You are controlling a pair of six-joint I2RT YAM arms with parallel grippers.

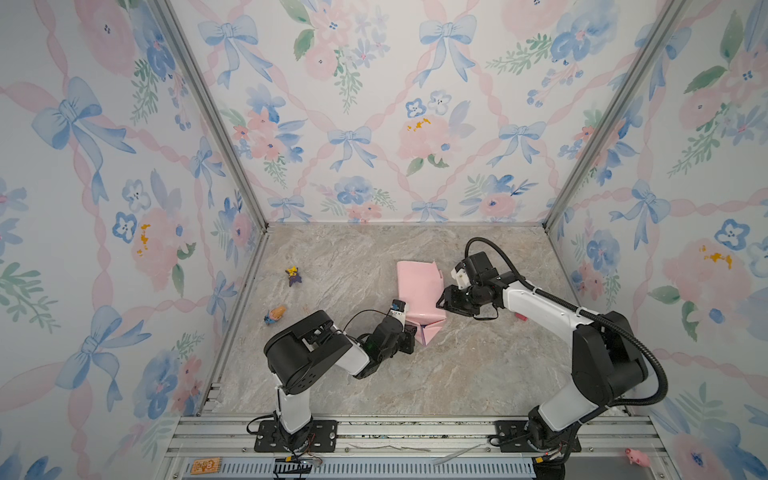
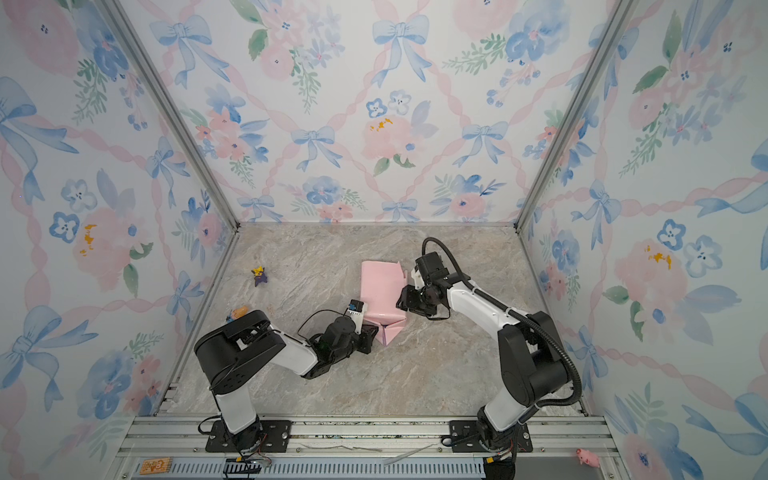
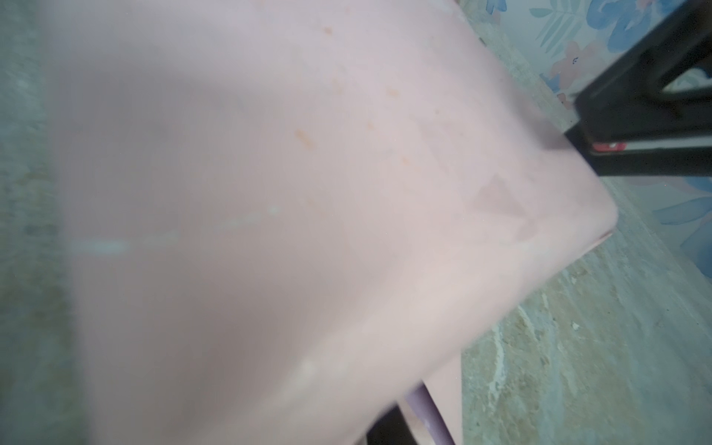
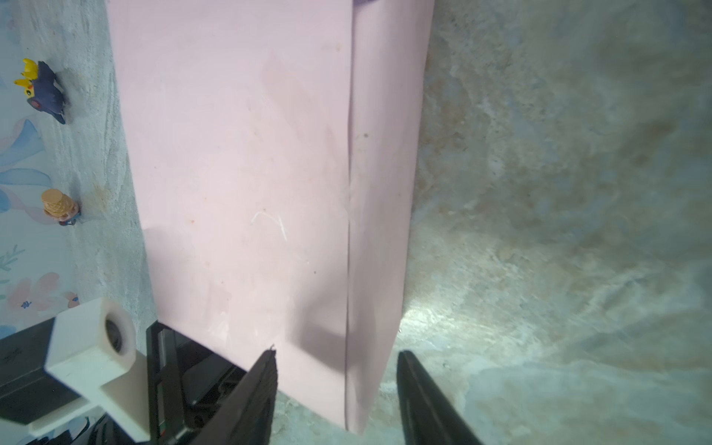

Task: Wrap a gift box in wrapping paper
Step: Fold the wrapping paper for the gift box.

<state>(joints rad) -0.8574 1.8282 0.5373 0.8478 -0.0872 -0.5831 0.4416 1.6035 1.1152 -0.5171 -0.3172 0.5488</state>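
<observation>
The wrapping paper (image 1: 417, 286) (image 2: 380, 286) lies folded into a long pale pink parcel on the marble floor, with a lilac flap (image 1: 430, 332) showing at its near end. The gift box is hidden inside it. My left gripper (image 1: 412, 331) (image 2: 371, 332) is pressed up to that near end. Pink paper (image 3: 269, 192) fills most of the left wrist view, with a dark finger (image 3: 389, 427) showing beside a lilac strip. My right gripper (image 1: 441, 301) (image 4: 335, 362) is at the parcel's right side, open. The parcel's corner (image 4: 358, 385) lies between its fingers, untouched.
Two small toy figures (image 1: 294, 275) (image 1: 275, 314) lie left of the parcel. A small red object (image 1: 520, 318) sits behind the right arm, and a pink pig toy (image 1: 638, 457) lies by the front rail. Floral walls close in three sides.
</observation>
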